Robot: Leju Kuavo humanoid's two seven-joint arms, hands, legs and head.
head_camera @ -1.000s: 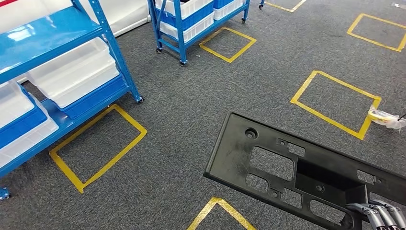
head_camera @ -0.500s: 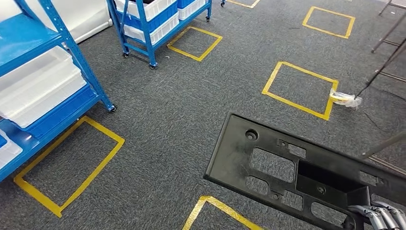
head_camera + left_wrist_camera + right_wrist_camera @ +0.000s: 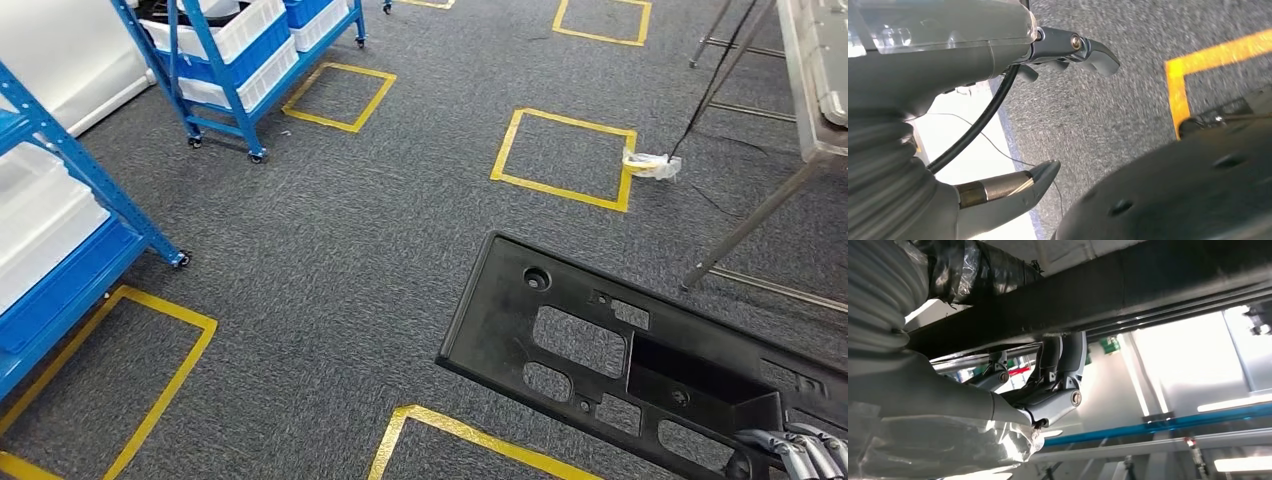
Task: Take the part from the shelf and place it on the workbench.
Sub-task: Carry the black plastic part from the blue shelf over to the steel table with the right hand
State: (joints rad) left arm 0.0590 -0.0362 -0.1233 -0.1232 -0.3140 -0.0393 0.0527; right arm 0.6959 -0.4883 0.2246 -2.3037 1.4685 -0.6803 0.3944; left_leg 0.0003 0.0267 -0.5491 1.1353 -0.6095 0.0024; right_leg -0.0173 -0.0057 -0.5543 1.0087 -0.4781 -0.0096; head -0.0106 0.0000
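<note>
Right hand (image 3: 795, 452) grasping black part (image 3: 620, 350) at its near edge, part held flat above grey carpet (image 3: 380, 240), left hand (image 3: 1048, 100) released, fingers apart, workbench (image 3: 815, 80) far right, blue shelf (image 3: 60, 230) left.

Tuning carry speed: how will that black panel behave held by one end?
Probably stiff: the panel juts out straight from the right robot hand with no visible sag. Likely light for its size, given the many cutouts. Gripped near one end, it may swing or twist on turns.

right hand (image 3: 1048, 385) grips black part (image 3: 1128, 295), fingers (image 3: 1063, 357) hooked over edge.
</note>
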